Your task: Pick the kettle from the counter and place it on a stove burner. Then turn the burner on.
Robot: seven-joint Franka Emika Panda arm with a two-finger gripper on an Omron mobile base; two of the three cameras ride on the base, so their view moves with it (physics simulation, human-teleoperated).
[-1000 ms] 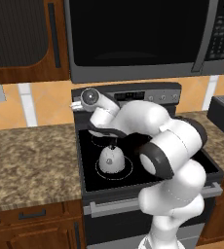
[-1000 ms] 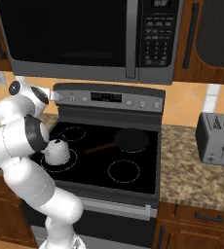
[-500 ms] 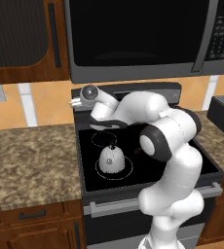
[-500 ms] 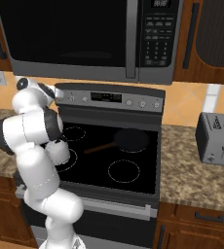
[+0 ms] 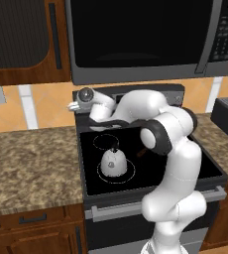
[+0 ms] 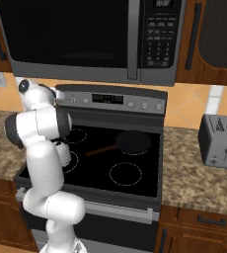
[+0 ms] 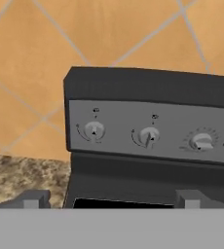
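gripper (image 7: 109, 199) raised, spread fingers facing stove knobs (image 7: 94, 130); kettle (image 5: 113, 162) on burner (image 5: 117, 172).

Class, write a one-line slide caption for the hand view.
Gripper faces the stove's control panel, two knobs straight ahead, granite counter at lower left.

My arm (image 5: 175, 149) is glossy white with rounded segments, dark grey joint bands, and two small grey fingertips (image 7: 32, 198).

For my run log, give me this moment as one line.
kettle: on burner | gripper: open, facing knobs | next: turn burner on
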